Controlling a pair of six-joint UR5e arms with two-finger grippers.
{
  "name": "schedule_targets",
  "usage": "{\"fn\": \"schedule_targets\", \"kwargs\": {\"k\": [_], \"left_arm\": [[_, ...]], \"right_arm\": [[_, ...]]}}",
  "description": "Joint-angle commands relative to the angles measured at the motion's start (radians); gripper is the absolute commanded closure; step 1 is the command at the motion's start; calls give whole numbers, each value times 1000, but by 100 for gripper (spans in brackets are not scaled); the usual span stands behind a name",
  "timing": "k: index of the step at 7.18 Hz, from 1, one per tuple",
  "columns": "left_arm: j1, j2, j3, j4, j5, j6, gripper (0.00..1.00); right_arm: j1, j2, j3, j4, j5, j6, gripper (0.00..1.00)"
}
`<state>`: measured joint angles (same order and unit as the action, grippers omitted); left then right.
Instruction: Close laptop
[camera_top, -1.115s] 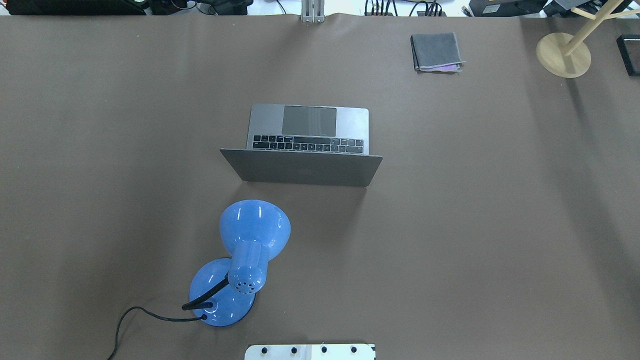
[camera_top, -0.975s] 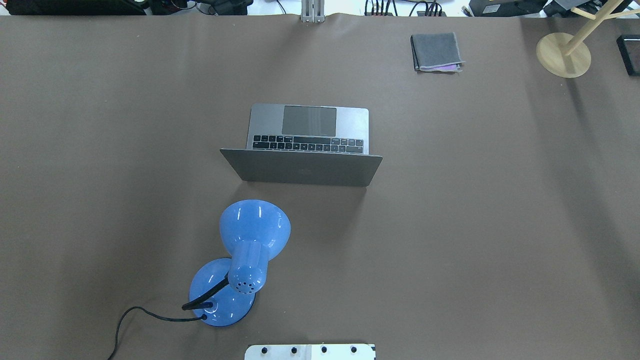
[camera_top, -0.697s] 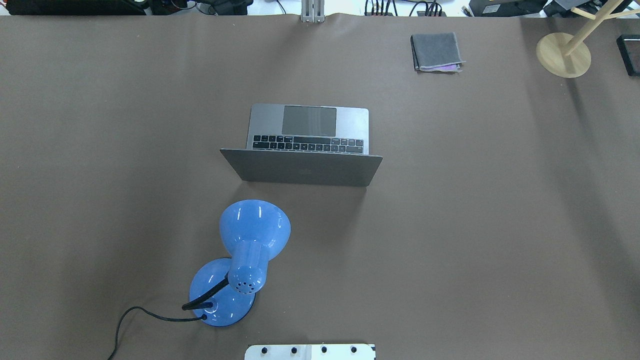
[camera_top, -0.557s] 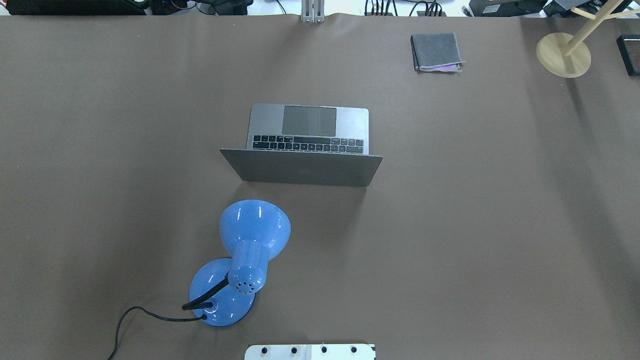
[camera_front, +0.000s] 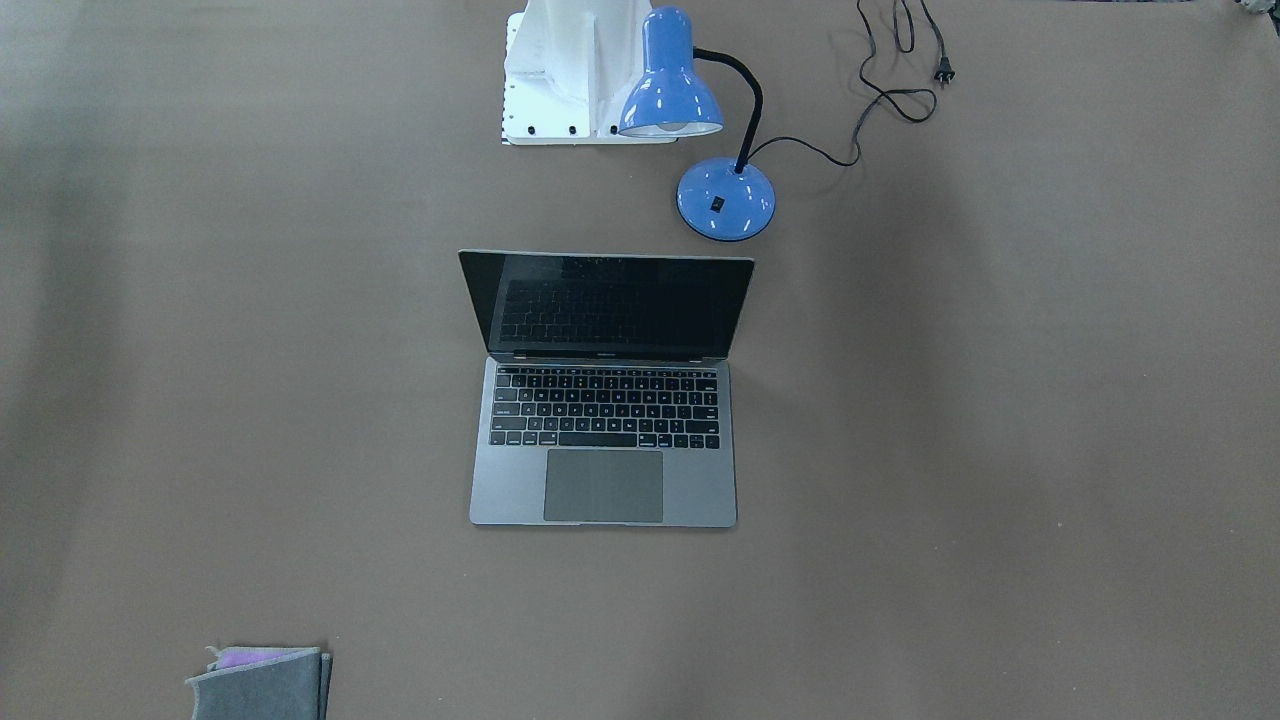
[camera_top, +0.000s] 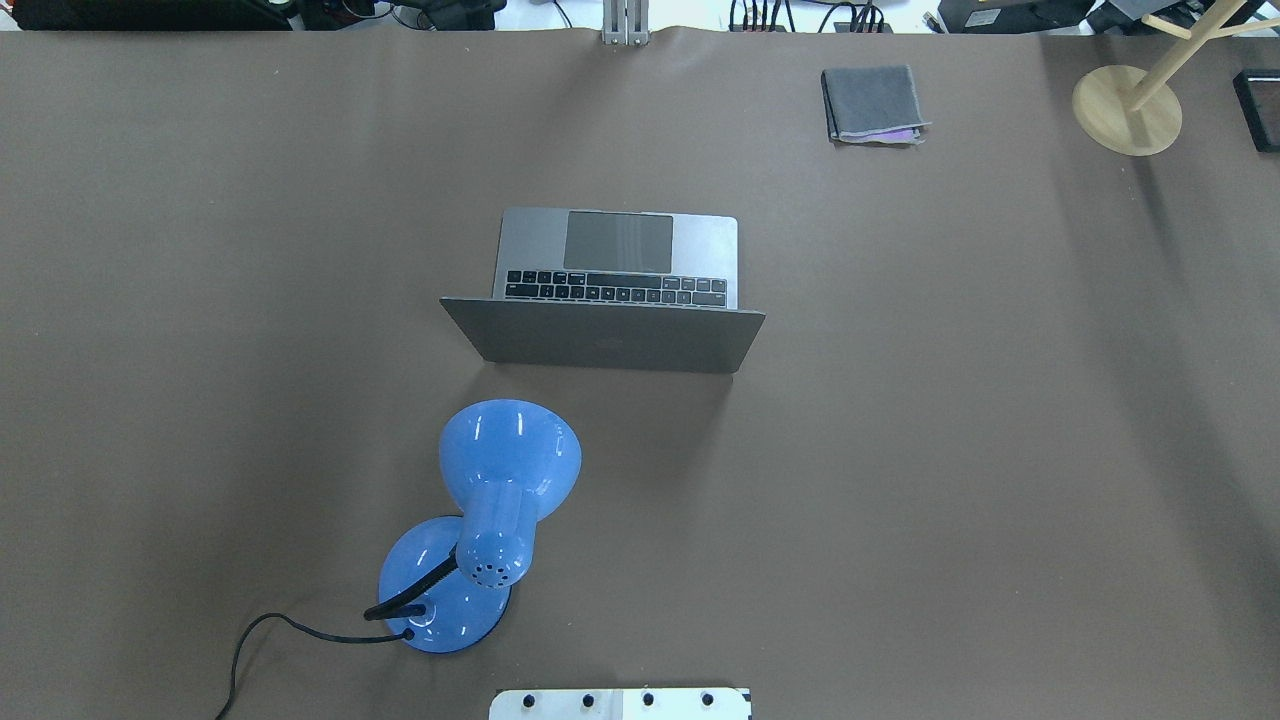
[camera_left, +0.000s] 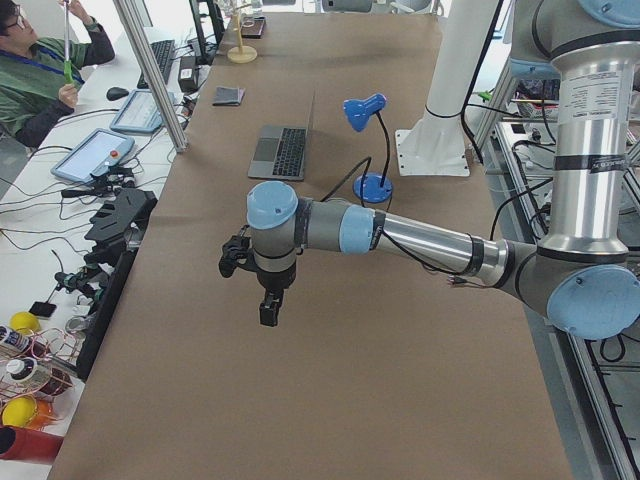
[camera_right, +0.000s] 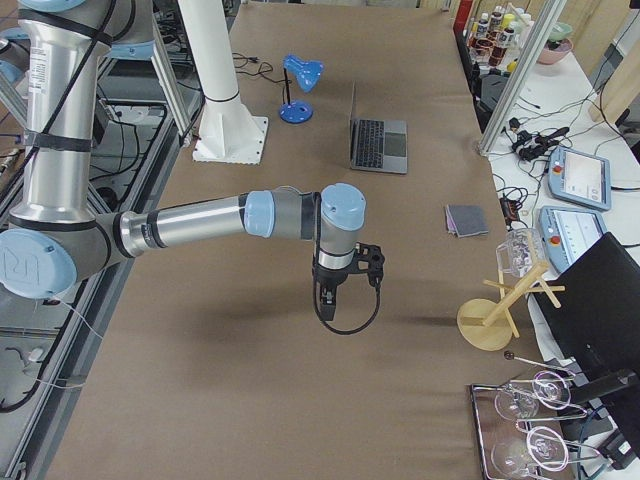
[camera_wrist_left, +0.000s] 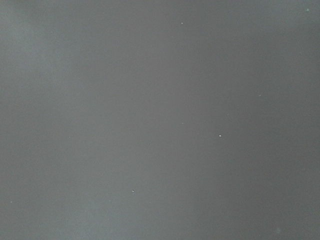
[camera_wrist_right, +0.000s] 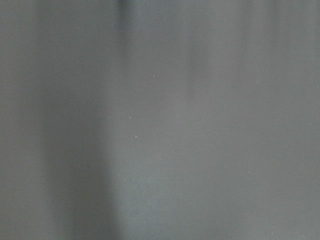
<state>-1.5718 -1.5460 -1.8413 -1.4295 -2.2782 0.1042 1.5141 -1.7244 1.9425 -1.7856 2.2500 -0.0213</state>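
Note:
The laptop (camera_front: 603, 400) is a thin grey one that stands open mid-table, lid upright with its black screen facing away from the robot. It also shows in the overhead view (camera_top: 615, 290) and both side views (camera_left: 285, 150) (camera_right: 375, 140). My left gripper (camera_left: 268, 310) hangs over bare table far to the laptop's left. My right gripper (camera_right: 327, 300) hangs over bare table far to its right. Both show only in the side views, so I cannot tell whether they are open or shut. The wrist views show only blurred brown table.
A blue desk lamp (camera_top: 500, 500) with a black cord stands between the robot base (camera_top: 620, 703) and the laptop's lid. A folded grey cloth (camera_top: 872, 103) lies at the far right. A wooden stand (camera_top: 1127, 108) is at the far right corner.

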Motion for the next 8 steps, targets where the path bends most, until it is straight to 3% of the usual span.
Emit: {"fn": "schedule_targets", "kwargs": {"k": [1, 3, 5, 6, 8], "left_arm": [[3, -22, 7, -6, 0, -1, 1], [3, -29, 7, -76, -4, -1, 1], [4, -92, 89, -358, -7, -4, 1], [4, -108, 96, -373, -10, 2, 1], [4, -98, 83, -420, -146, 3, 1]], "right_arm": [[0, 0, -1, 141, 8, 3, 0], [0, 0, -1, 272, 8, 9, 0], [0, 9, -7, 421, 5, 6, 0], [0, 9, -7, 460, 6, 11, 0], [-30, 15, -1, 462, 10, 17, 1]]}}
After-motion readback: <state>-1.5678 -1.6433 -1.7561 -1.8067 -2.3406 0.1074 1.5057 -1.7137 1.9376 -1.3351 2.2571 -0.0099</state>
